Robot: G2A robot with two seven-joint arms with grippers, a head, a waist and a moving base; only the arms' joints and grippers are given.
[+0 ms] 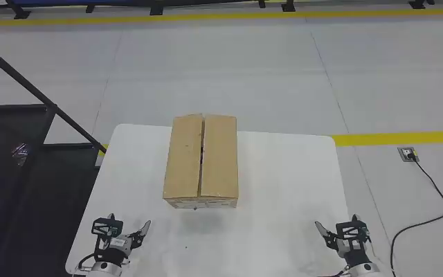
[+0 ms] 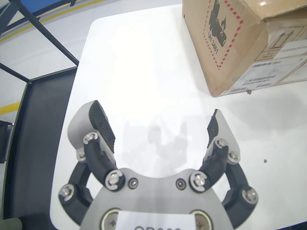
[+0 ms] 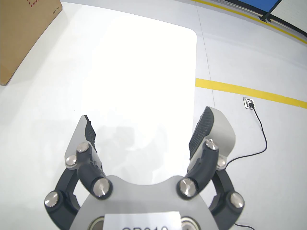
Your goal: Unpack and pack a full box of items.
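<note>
Both grippers sit closest to me in the top view, low at the near edge of the table [image 1: 291, 187]: the left gripper [image 1: 126, 228] near one corner, the right gripper [image 1: 339, 232] near the other, each with its fingers spread and holding nothing. Between them and farther out stands the box [image 1: 201, 161], closed, its two top flaps meeting along a middle seam. Its long axis and that seam run straight away from me, so the flaps hinge on the left and right sides. I judge the left gripper somewhat nearer the box's front corner than the right one is.

From the left wrist view, the left gripper [image 2: 156, 107] is released over bare table, pads facing each other. The box [image 2: 230, 37] stands ahead and off toward the right arm's side, apart from the fingers, showing me a side with a red-dashed warning label and an end with shipping labels.

From the right wrist view, the right gripper [image 3: 146, 114] is likewise spread and empty. The box [image 3: 21, 25] lies well apart, ahead and toward the left arm's side. To open it, I reckon each arm must come inward to the seam.
</note>
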